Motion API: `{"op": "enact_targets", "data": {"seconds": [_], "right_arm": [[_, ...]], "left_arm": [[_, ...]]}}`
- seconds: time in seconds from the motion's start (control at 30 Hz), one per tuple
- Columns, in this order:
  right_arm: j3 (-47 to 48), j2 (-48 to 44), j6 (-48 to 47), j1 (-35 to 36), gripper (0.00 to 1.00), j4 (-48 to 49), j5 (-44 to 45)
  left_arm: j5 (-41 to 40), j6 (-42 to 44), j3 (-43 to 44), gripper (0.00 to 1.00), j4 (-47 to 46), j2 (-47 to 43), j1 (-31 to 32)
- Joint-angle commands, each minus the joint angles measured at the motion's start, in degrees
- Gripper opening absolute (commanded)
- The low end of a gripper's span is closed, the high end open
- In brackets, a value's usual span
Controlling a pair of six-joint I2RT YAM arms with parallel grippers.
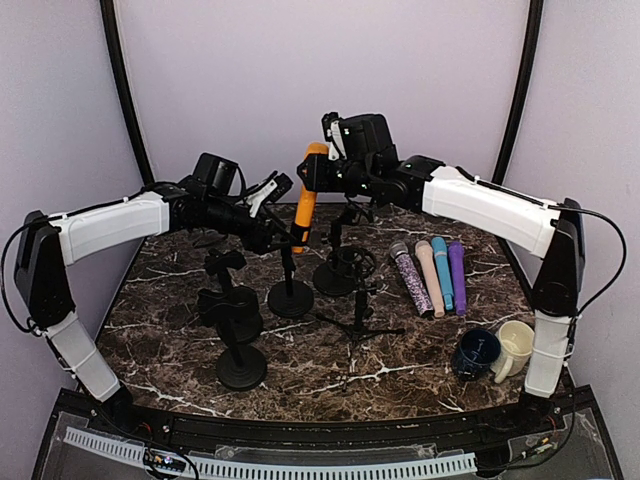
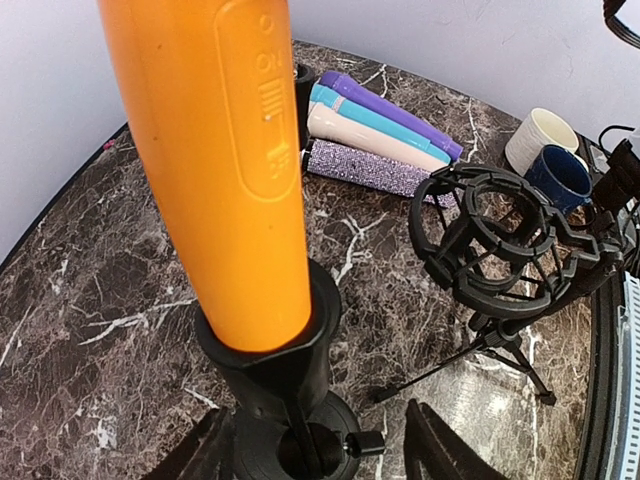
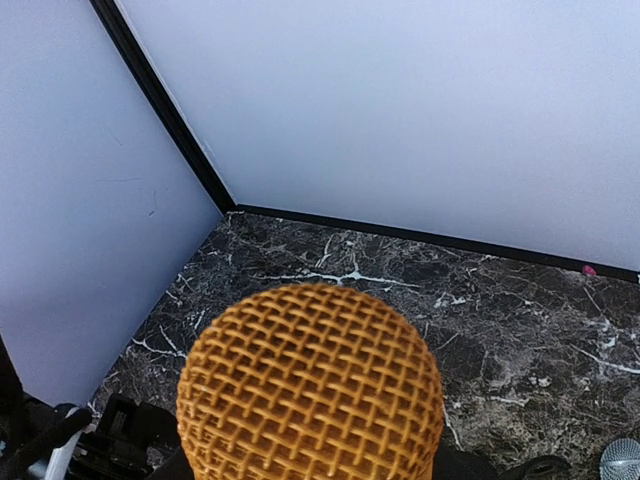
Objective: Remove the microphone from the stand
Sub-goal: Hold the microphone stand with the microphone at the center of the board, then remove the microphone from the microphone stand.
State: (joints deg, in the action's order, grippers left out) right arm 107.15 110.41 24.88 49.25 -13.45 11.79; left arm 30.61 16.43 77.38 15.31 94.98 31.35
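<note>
An orange microphone (image 1: 304,205) stands upright with its lower end seated in the black clip (image 2: 275,365) of a round-base stand (image 1: 290,297). My right gripper (image 1: 316,170) is shut on the microphone's head; in the right wrist view the orange mesh head (image 3: 310,390) fills the bottom and hides the fingers. My left gripper (image 1: 272,232) is open, with the clip between its spread jaws. In the left wrist view (image 2: 315,455) the left finger is close beside the clip and the right finger stands well apart. The orange body (image 2: 220,170) rises from the clip.
Two more black round-base stands (image 1: 241,368) (image 1: 232,305) stand at front left. A shock mount on a small tripod (image 1: 360,322) stands at centre. Several microphones (image 1: 432,275) lie at right. A blue mug (image 1: 474,352) and a cream mug (image 1: 515,345) stand at front right.
</note>
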Motion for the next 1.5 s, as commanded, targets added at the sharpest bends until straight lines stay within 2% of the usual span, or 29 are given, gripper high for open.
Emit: {"op": "enact_targets", "data": {"seconds": [0.0, 0.1, 0.3, 0.53, 0.7, 0.8, 0.93, 1.13, 1.3, 1.47], "right_arm": [[1.57, -0.14, -0.12, -0.36, 0.30, 3.15, -0.48], [1.08, -0.65, -0.21, -0.38, 0.26, 3.46, -0.49], [-0.19, -1.47, -0.48, -0.30, 0.21, 4.00, -0.72], [-1.10, -2.30, -1.08, 0.20, 0.19, 4.27, -0.06], [-1.97, -3.34, -1.26, 0.53, 0.16, 4.55, 1.00], [-2.71, -4.14, -1.22, 0.82, 0.14, 5.13, 1.83], [-3.19, -4.85, -1.56, 1.40, 0.11, 5.86, 3.02], [-4.16, -6.05, -2.34, 1.99, 0.00, 6.54, 4.58], [-6.38, -8.28, -2.99, 1.95, 0.00, 7.53, 4.27], [-11.14, -12.00, -6.21, 1.91, 0.00, 11.75, -0.26]], "left_arm": [[-0.73, 2.18, 2.12, 0.59, 2.30, 0.59, 0.35], [-1.51, 2.60, 2.17, 0.56, 2.48, 0.93, 0.33], [-2.55, 3.06, 1.88, 0.40, 2.55, 1.52, 0.53], [-3.39, 3.18, 1.14, 0.41, 1.57, 1.81, 0.70], [-3.68, 3.32, 0.32, 0.27, 0.83, 1.72, 0.78], [-3.83, 3.27, -0.21, 0.23, 0.74, 1.77, 0.75], [-4.17, 3.43, -0.74, 0.12, 0.86, 1.53, 0.81], [-4.40, 3.10, -2.36, 0.00, 0.12, 0.55, 0.89], [-5.56, 3.72, -2.71, 0.00, 1.01, 0.86, 1.18], [-6.37, 4.08, -3.00, 0.00, 1.31, 1.13, 1.65]]}}
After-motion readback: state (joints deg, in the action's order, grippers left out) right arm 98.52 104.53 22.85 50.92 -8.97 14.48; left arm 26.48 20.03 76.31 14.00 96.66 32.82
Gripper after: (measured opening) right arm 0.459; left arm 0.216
